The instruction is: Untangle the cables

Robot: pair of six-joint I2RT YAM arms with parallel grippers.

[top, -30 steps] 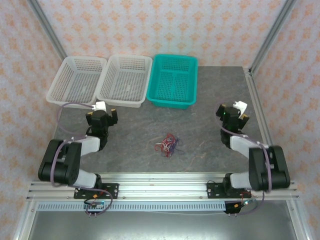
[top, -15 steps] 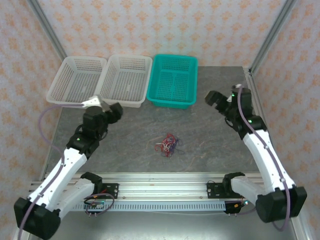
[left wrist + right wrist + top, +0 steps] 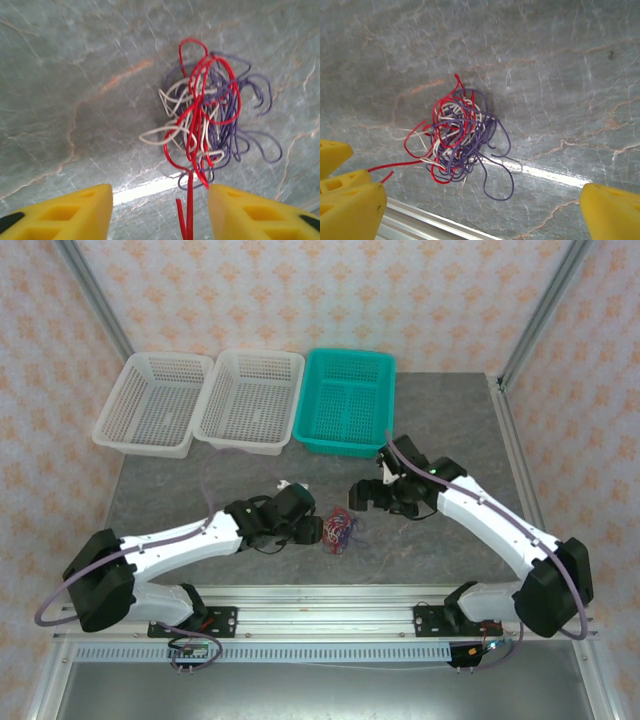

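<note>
A second ago both arms sat folded back by their bases, with the grippers out at the table's sides. Half a second ago they were raised toward the baskets. Now both have swung inward to the middle of the table (image 3: 450,430), while the cables (image 3: 340,528) lie in the same spot as before.

The left arm stretches low and nearly flat from its base toward the centre, and the left gripper (image 3: 314,530) is just beside the left edge of the clump. In the left wrist view the left gripper (image 3: 160,200) has its jaws apart. One red strand of the cables (image 3: 205,125) runs down between them, and it seems to touch neither finger, though the frame's lower edge cuts this off.

The red, white and purple cables are one loose knot on the bare stone-grey surface, well in front of the teal basket (image 3: 345,405).

The right arm reaches from its base up and leftward, bent at the elbow. The right gripper (image 3: 362,492) is just beyond the clump on its right. In the right wrist view the right gripper (image 3: 480,202) has its jaws spread wide, above the cables (image 3: 460,140) and holding nothing.
</note>
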